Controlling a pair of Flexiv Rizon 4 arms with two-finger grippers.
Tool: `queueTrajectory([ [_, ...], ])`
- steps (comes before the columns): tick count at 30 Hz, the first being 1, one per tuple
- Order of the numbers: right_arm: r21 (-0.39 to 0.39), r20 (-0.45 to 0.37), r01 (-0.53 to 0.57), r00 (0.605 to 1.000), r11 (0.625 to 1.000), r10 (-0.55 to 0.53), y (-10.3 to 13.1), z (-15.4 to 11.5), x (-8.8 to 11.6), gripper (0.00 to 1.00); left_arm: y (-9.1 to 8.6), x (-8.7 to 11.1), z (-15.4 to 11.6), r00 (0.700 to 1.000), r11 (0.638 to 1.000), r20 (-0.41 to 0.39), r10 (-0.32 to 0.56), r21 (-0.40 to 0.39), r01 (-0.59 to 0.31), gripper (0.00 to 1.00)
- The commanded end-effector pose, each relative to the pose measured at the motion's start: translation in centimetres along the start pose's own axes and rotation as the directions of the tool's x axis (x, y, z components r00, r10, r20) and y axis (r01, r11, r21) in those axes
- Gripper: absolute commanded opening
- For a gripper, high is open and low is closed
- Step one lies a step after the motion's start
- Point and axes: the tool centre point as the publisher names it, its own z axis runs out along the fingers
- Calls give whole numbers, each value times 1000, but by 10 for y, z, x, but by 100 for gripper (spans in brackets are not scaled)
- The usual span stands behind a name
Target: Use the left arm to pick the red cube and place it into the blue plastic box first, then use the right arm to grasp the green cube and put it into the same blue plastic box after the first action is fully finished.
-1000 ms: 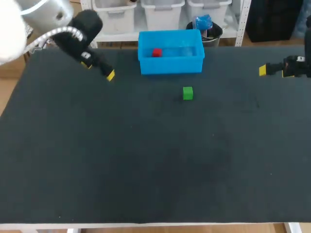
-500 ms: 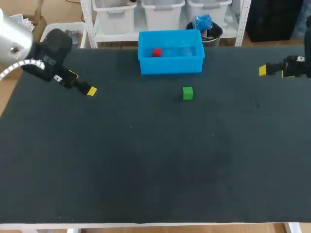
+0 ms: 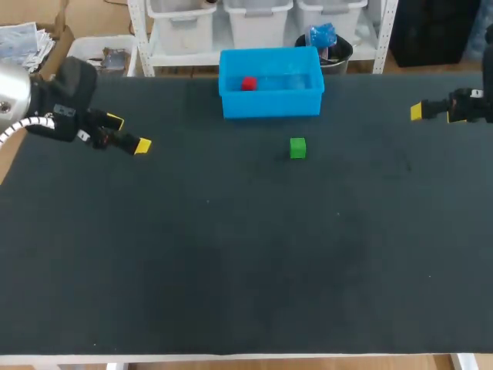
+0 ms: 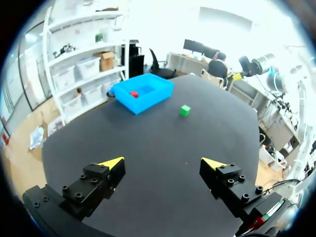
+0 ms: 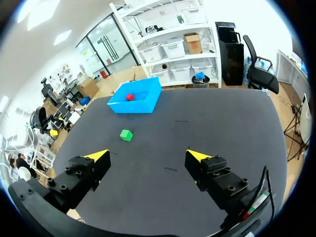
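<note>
Now, from the left: my left gripper [image 3: 129,133] hangs over the table's [image 3: 231,270] left edge, well apart from everything, its fingers spread wide with nothing between them, as its own wrist view confirms [image 4: 163,164]. The blue plastic box [image 3: 269,104] sits at the far edge, and the red cube [image 3: 248,84] lies inside it, towards its left end. So I judge the first action finished and the left arm safely out of the way.

The step in hand belongs to the right arm. The green cube [image 3: 297,148] rests on the bare table just in front of the box, apart from its front wall. My right gripper [image 3: 417,112] waits at the far right edge, well away from the cube, and its wrist view shows the fingers parted and empty [image 5: 147,156].

To do this well, I would:
- carry the gripper over the cube with the fingers kept wide
- turn the wrist so the pads face two opposite flat sides
- come straight down so neither tip nudges the cube
- pinch, then lift high enough to clear the box's front wall
- release over the free floor to the right of the red cube

Counted:
- one red cube
- one green cube
- one blue box
- two grippers, each with two yellow tips
</note>
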Motion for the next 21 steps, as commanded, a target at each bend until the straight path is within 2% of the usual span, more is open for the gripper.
queueTrajectory([
  [1, 29, -32, 10, 999, 1000, -9, 12, 13, -16, 100, 1, 2, 0, 1000, 1000, 24, 2, 4, -2, 100],
  [6, 114, -106, 92, 991, 989, -80, 42, 36, -35, 100, 1, 2, 0, 1000, 1000, 24, 2, 4, -2, 100],
  [13, 190, -200, 138, 975, 972, -99, 69, 72, -35, 100, 1, 2, 0, 1000, 1000, 24, 2, 4, -2, 100],
  [17, 163, -222, 128, 971, 978, -90, 81, 84, -34, 100, 1, 2, 0, 1000, 1000, 24, 2, 4, -2, 100],
  [21, 163, -222, 128, 971, 978, -90, 81, 84, -34, 100, 1, 2, 0, 1000, 1000, 24, 2, 4, -2, 100],
])
